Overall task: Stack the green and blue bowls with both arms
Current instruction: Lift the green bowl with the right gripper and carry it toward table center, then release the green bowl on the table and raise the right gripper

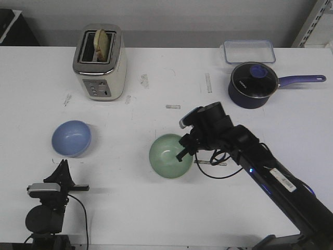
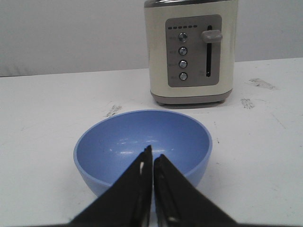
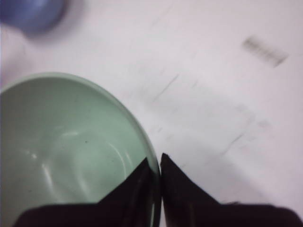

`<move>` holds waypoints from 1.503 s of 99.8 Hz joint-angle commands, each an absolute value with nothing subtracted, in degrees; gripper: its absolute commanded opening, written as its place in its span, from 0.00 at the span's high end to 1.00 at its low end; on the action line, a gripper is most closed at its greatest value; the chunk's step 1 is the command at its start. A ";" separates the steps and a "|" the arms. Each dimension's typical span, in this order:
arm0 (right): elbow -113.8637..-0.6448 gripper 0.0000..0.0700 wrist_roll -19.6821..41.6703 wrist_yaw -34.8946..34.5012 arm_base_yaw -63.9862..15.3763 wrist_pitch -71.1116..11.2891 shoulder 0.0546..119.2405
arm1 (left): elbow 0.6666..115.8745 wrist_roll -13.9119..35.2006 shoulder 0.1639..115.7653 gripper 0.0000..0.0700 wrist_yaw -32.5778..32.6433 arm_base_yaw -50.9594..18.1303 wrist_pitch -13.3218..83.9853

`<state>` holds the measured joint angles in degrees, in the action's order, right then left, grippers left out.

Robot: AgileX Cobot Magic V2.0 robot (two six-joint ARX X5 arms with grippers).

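Your right gripper is pinching the rim of the green bowl on its right edge. In the right wrist view the two fingers sit either side of the rim, one inside the bowl, one outside, pressed onto it. That bowl is near the middle of the table, slightly right of centre. It looks a little tipped in the front view, but you can't tell whether it's clear of the surface.

Your left gripper is at the near left edge of the table, jaws pressed together with nothing between them. In the left wrist view the closed tips point at the near side of the blue bowl and overlap its rim in the picture; the front view shows a gap between them. The blue bowl stands upright on the left side of the table, just beyond the left gripper and well apart from the green bowl.

Behind the blue bowl, at the far left, is a cream toaster with a slice sticking out of a slot; you see its control panel head-on from the left wrist. At the far right stand a dark saucepan with a purple handle pointing right, and a clear lidded box just beyond it. The right arm runs from the near right corner towards the centre, a cable looped beneath it.
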<state>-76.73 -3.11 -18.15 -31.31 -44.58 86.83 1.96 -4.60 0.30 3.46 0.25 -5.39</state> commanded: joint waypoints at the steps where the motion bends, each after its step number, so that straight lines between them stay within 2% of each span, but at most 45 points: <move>1: -76.66 1.00 -2.59 -17.08 -33.28 -43.72 90.00 | 0.73 -4.91 0.19 1.00 3.44 0.25 -5.96; 28: -75.79 1.00 -2.55 -16.27 -36.38 -39.05 97.67 | 0.73 -4.93 0.19 1.00 3.44 0.25 -5.65; 65: -75.77 0.97 -3.05 -13.87 -36.42 -39.07 99.77 | 0.73 -4.93 0.19 1.00 3.44 0.25 -5.65; 68: -75.77 0.93 -3.05 -13.89 -36.42 -39.07 99.77 | 0.73 -4.93 0.19 1.00 3.44 0.25 -5.65; 71: -75.77 0.84 -3.05 -13.96 -36.42 -39.07 99.77 | 0.73 -4.93 0.19 1.00 3.44 0.25 -5.65; 83: -76.07 0.39 -3.03 -15.64 -36.42 -39.27 99.70 | 0.73 -4.93 0.19 1.00 3.44 0.25 -5.67; 87: -76.60 0.32 -3.03 -16.56 -36.42 -39.70 99.70 | 0.73 -4.93 0.19 1.00 3.44 0.25 -5.67; 91: -77.41 0.31 -3.03 -17.04 -36.40 -40.34 99.59 | 0.73 -4.93 0.19 1.00 3.44 0.25 -5.69; 111: -82.56 0.32 -3.03 -17.10 -35.79 -41.15 96.09 | 0.73 -4.91 0.19 1.00 3.44 0.25 -5.74; 117: -83.96 0.45 -3.03 -16.71 -35.20 -41.06 94.24 | 0.73 -4.91 0.19 1.00 3.44 0.25 -5.78; 132: -85.49 0.98 -2.70 -16.23 -32.82 -39.94 87.37 | 0.73 -4.86 0.19 1.00 3.44 0.25 -6.09; 139: -85.49 1.00 -2.04 -14.41 -31.40 -40.23 84.14 | 0.73 -4.89 0.19 1.00 3.44 0.25 -6.09; 150: -85.34 1.00 -0.93 -7.75 -28.69 -42.76 79.15 | 0.73 -4.84 0.19 1.00 3.44 0.25 -6.09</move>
<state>-84.38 -2.39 -11.22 -29.54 -41.45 80.53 1.96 -4.60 0.30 3.49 0.25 -5.28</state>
